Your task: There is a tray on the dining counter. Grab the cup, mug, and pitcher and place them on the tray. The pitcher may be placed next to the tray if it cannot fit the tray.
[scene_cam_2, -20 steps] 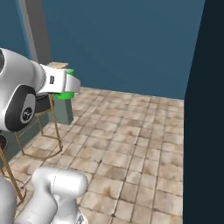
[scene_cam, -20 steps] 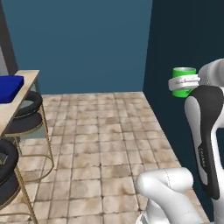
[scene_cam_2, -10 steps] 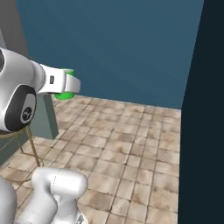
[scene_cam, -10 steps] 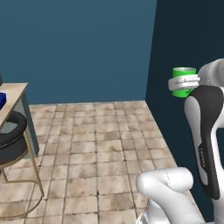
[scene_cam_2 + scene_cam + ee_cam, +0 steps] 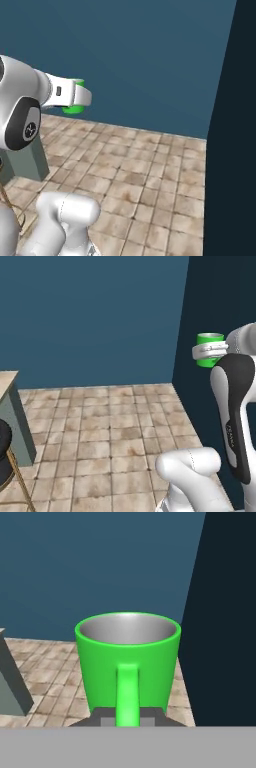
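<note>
My gripper (image 5: 127, 718) is shut on the handle of the bright green mug (image 5: 127, 654), which stands upright with its grey inside showing. In the left base view the mug (image 5: 209, 338) is held high at the right, in the white hand of the gripper (image 5: 208, 350). From the right base view, the gripper (image 5: 81, 97) reaches right with the mug (image 5: 74, 109) showing beneath it. The dining counter's beige end (image 5: 7, 381) sits at the far left on its grey-green base (image 5: 26, 159). The tray, cup and pitcher are out of view.
A black stool seat on gold legs (image 5: 6, 458) stands under the counter end. Tan floor tiles (image 5: 110, 426) spread ahead to a blue wall (image 5: 90, 311). A tall dark panel (image 5: 220, 301) rises close on the right, also seen as the dark panel (image 5: 232, 150).
The whole picture has shifted: the base has moved, and the counter, stools and tray have slid off to the left. The mug stays in the shut gripper.
</note>
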